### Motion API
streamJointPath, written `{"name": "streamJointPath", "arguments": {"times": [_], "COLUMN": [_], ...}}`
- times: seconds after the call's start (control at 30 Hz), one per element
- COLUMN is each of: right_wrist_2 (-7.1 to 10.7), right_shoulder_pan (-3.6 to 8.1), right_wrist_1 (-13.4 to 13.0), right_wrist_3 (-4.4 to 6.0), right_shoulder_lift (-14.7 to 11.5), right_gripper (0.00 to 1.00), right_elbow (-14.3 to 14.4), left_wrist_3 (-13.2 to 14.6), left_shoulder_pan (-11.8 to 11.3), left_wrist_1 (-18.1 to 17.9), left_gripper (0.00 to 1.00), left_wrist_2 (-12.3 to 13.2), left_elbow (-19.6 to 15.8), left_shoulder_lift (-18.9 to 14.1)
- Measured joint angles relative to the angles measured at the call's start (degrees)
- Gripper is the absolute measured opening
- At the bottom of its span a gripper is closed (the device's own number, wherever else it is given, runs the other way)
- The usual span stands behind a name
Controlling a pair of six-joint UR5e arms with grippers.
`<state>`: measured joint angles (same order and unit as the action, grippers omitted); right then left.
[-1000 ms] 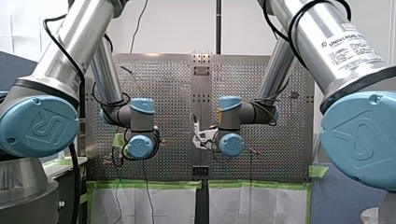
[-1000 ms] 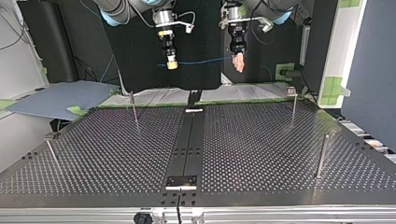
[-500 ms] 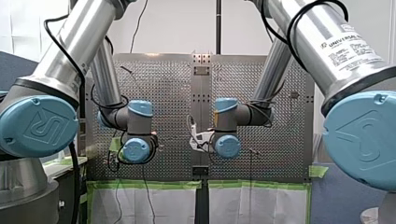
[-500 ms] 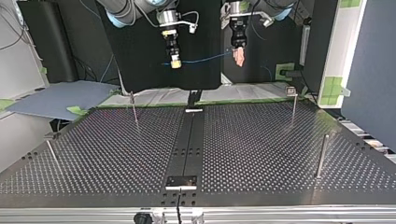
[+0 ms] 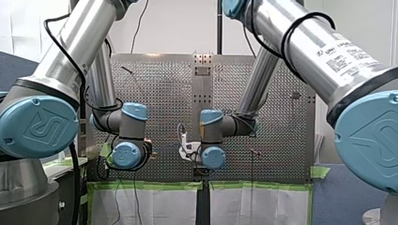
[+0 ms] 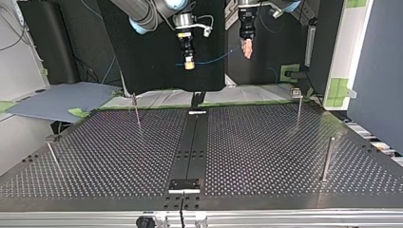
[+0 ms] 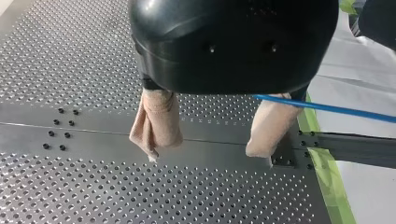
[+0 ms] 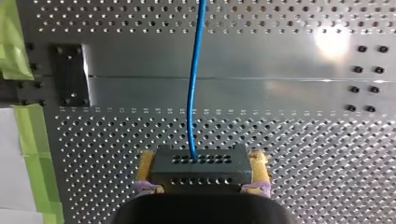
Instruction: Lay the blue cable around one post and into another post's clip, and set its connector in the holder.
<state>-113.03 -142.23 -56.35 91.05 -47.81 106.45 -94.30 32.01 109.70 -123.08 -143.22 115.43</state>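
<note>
- Our right gripper point(image 8: 203, 164) is clamped on the connector point(image 8: 198, 173). The connector is a dark rectangular block with two rows of small holes across its face, and the yellow pads point(image 8: 147, 163) press on its two short ends.
- The blue cable point(image 8: 194, 93) leaves the connector at the upper row of holes. It is thin, smooth and evenly bright blue, and it runs ahead of the gripper in one gentle bend, with no kink or loop that we can see.
- In the right wrist view the cable passes above the perforated table point(image 6: 266, 142) and crosses its plain middle strip point(image 8: 261, 88). A dark plate point(image 8: 70, 74) sits on that strip next to the green tape point(image 8: 9, 46), off to one side of the cable.
- In the top view the cable hangs in the air well above the table's far edge. It shows as a nearly straight line that rises slightly from our right gripper to our left gripper point(image 7: 210, 149).
- Our left gripper is open: its beige-wrapped fingers point(image 7: 156, 121) stand apart with nothing between them.
- The cable crosses one of those fingers near its root and goes off sideways. We cannot tell whether it touches the finger or only passes in front of it.
- Thin metal posts point(image 6: 328, 159) stand upright on the table, well apart from the cable. The far one at the top view's right has a small square head point(image 6: 295, 91).
</note>
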Motion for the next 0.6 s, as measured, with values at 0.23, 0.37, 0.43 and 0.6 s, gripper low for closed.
{"name": "streamJointPath", "arguments": {"times": [0.23, 0.37, 0.43, 0.6], "right_wrist_2": [-0.35, -1.82, -2.35, -1.91], "right_shoulder_pan": [-0.29, -1.53, -1.92, -1.86], "right_wrist_1": [0.26, 1.85, 2.95, 5.67], "right_wrist_3": [-0.23, -0.93, -0.65, 1.02], "right_shoulder_lift": [0.11, -1.46, -2.57, -5.29], "right_gripper": [0.0, 0.0, 0.0, 0.0], "right_elbow": [-0.47, -1.67, -2.02, -2.68], "left_wrist_3": [-0.34, -2.08, -3.35, -5.77], "left_shoulder_pan": [0.21, 0.69, 0.74, 0.3], "left_wrist_1": [-0.03, 1.22, 2.42, 5.32], "left_gripper": [1.0, 1.0, 1.0, 1.0], "left_wrist_2": [0.34, 2.09, 3.33, 3.77], "left_elbow": [0.3, 1.99, 2.75, 4.01], "left_shoulder_lift": [-0.25, -1.86, -3.11, -6.03]}}
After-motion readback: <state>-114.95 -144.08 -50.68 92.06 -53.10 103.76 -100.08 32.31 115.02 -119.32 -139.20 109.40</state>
